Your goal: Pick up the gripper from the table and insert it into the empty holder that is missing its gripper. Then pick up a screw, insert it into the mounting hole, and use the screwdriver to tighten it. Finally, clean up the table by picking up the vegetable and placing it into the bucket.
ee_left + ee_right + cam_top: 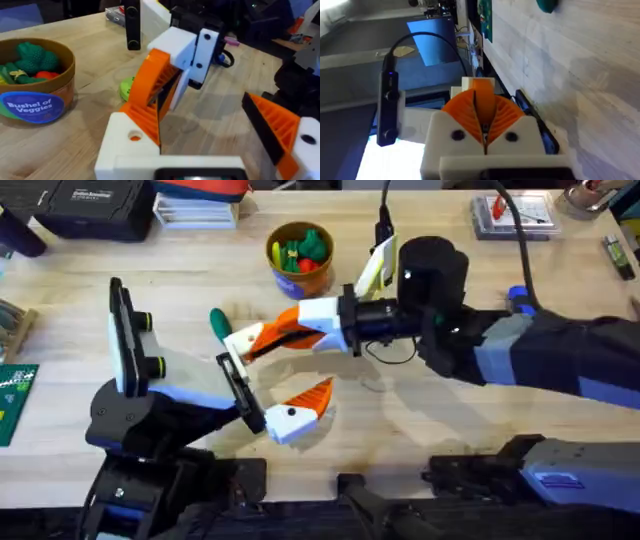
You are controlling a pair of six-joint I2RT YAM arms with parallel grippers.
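The orange gripper (pixel 262 337) sits at the white holder (pixel 238 342), the upper finger block of my left gripper (pixel 285 368). My right gripper (pixel 272 332) reaches in from the right and is shut on it. In the left wrist view the orange gripper (pixel 152 82) rises from the holder (pixel 127 147). My left gripper (pixel 210 97) is open, and its other finger (pixel 277 127) carries an orange pad. My right gripper (pixel 481 107) has its pads pressed together. The dark green vegetable (pixel 218 322) lies on the table (pixel 420 420) just beyond the holder. The bucket (pixel 300 258) stands further back. The screwdriver is hidden.
The bucket (pixel 37 82) holds green, yellow and red toy pieces. The vegetable's lime-green side shows beyond the holder. A red-and-clear box (pixel 515 212) and a black case (pixel 95 205) sit at the back. A small blue object (pixel 517 298) peeks out behind the right arm.
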